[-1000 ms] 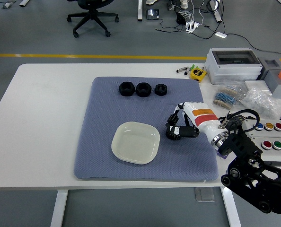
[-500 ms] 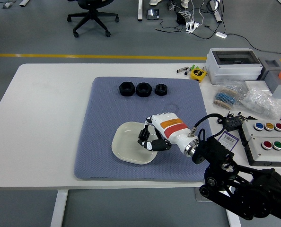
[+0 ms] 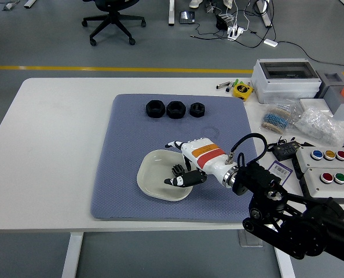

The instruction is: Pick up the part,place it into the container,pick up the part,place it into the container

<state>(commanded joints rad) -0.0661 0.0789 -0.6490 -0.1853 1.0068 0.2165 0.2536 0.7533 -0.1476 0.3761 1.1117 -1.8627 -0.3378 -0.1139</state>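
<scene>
The right hand [image 3: 186, 165] reaches in from the lower right corner, its black arm [image 3: 293, 217] crossing the table's near right edge and its white wrist shell with the red band lying over the blue-grey mat [image 3: 120, 174]. The hand hangs over the right half of the pale square dish [image 3: 152, 179], the container here, with the fingers [image 3: 173, 145] spread and loosened; a small black part [image 3: 178, 171] shows under the palm inside the dish, though whether it already rests on the dish floor or still touches the fingers cannot be told. The dish sits in the lower middle of the mat, its near corner close to the mat's front edge and its right rim hidden under the hand. Along the mat's far edge three more black parts stand in a row: a large one [image 3: 154, 108], another just beside it [image 3: 175, 109], and a smaller one [image 3: 197, 109] a little apart to the right. Between that row and the dish the mat lies bare, and the mat's whole left strip is open too, as is the white table [image 3: 56, 150] to the left of it. The right side is crowded: a grey box [image 3: 285, 78], a yellow tape measure [image 3: 241, 90], clear bags of small pieces [image 3: 311, 121] and a button panel [image 3: 328, 165] sit near the mat's right edge.
</scene>
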